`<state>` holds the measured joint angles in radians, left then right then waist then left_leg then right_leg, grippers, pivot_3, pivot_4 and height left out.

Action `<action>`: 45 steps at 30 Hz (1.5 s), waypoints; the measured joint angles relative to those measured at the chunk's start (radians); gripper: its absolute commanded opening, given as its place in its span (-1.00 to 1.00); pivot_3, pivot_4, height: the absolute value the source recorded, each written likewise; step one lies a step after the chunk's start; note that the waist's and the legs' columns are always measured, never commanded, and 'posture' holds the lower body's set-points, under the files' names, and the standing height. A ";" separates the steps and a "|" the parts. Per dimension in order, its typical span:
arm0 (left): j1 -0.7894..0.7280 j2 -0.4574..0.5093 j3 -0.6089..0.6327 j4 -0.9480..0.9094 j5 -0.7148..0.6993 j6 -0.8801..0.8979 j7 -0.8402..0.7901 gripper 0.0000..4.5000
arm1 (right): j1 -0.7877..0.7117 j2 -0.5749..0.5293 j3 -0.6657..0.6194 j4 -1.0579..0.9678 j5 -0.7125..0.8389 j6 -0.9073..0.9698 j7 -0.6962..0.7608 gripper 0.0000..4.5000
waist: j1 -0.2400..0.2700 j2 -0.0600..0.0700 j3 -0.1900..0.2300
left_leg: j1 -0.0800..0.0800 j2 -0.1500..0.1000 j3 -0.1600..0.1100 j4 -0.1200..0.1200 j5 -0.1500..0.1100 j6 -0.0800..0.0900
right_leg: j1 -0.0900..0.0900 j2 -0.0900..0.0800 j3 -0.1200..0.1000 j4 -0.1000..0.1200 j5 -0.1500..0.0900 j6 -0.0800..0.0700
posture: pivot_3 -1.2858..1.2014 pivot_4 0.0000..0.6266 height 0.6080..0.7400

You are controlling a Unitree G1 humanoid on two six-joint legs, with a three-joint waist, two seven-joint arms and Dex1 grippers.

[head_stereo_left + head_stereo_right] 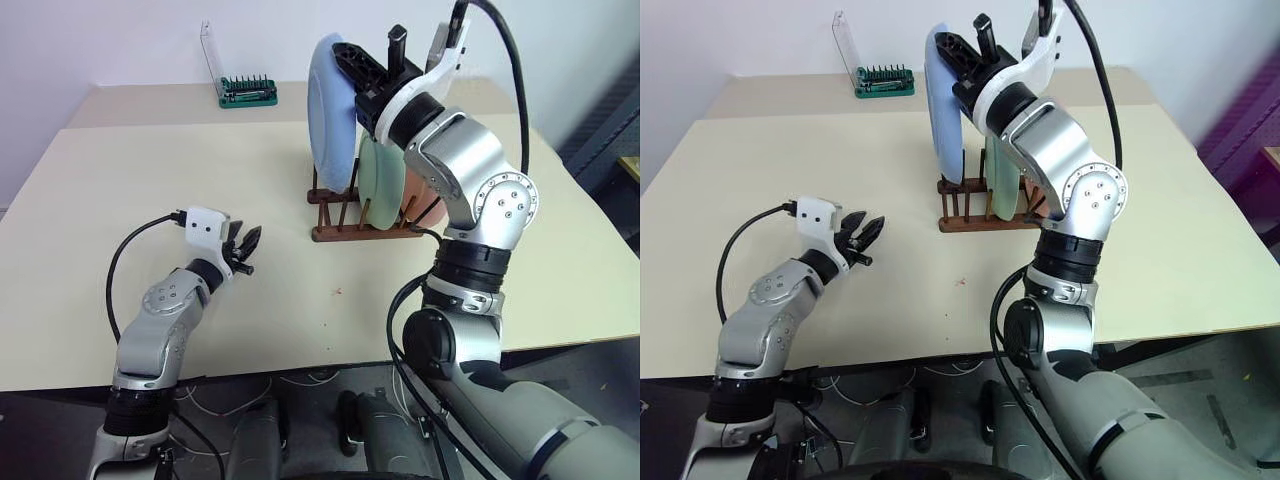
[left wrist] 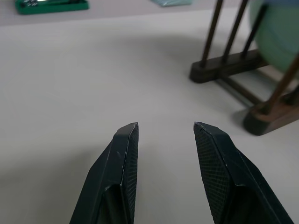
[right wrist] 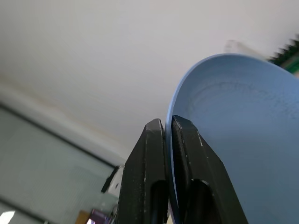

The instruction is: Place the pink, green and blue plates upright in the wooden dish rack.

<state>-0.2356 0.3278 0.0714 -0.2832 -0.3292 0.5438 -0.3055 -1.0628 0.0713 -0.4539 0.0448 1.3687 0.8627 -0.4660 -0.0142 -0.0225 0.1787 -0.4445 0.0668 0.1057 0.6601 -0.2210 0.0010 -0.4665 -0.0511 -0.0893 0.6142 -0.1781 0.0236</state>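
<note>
My right gripper [image 3: 168,123] is shut on the rim of the blue plate [image 1: 330,115] and holds it upright over the left end of the wooden dish rack [image 1: 345,230]. The plate's lower edge is below the peg tops. In the rack stands the green plate [image 1: 378,190]. Behind it is the pink plate [image 1: 418,190], mostly hidden by my right arm. My left gripper [image 1: 250,240] hovers open just above the table, left of the rack, pointing toward it with nothing between its fingers [image 2: 126,154].
A green tool holder [image 1: 247,92] with a clear plastic back stands at the back of the beige table [image 1: 150,180], left of centre. The table's front edge [image 1: 300,365] runs close below my arms. A wall rises behind the table.
</note>
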 measured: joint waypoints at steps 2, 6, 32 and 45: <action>0.009 -0.007 0.000 -0.019 -0.015 -0.014 -0.024 -0.15 | 0.012 0.000 0.006 0.002 0.000 -0.016 -0.018 -0.90 | 0.000 0.000 0.000 | 0.000 0.000 0.000 0.000 0.000 0.000 | 0.000 0.000 0.000 0.000 0.000 0.000 | 0.03 -0.52 0.84; 0.040 -0.001 -0.009 -0.065 -0.054 -0.030 -0.093 -0.15 | 0.023 0.000 0.021 0.033 -0.004 -0.046 -0.036 -0.90 | -0.002 0.001 0.001 | 0.000 0.000 0.000 0.000 0.000 0.000 | 0.000 0.000 0.000 0.000 -0.001 0.001 | 0.03 -0.52 0.84; 0.105 0.080 -0.095 -0.034 -0.050 -0.096 -0.260 -0.15 | -0.029 -0.136 0.146 0.099 -0.134 -0.024 0.083 0.72 | -0.001 0.009 0.006 | -0.001 0.000 -0.001 -0.002 0.000 0.000 | -0.001 0.000 0.000 -0.002 -0.003 0.003 | 0.03 -0.52 0.84; 0.128 0.094 -0.096 -0.034 0.005 -0.125 -0.248 -0.15 | 0.424 -0.836 0.203 -0.283 -0.473 -0.164 0.924 0.72 | 0.033 0.010 0.006 | -0.001 -0.003 -0.001 -0.012 -0.001 0.001 | 0.001 -0.002 -0.001 -0.015 -0.005 0.007 | 0.03 -0.52 0.84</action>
<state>-0.1074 0.4219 -0.0244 -0.3175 -0.3239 0.4193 -0.5536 -0.6387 -0.7646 -0.2511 -0.2386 0.8958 0.6988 0.4582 0.0186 -0.0123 0.1851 -0.4457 0.0636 0.1045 0.6486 -0.2220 0.0024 -0.4651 -0.0528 -0.0902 0.5993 -0.1835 0.0303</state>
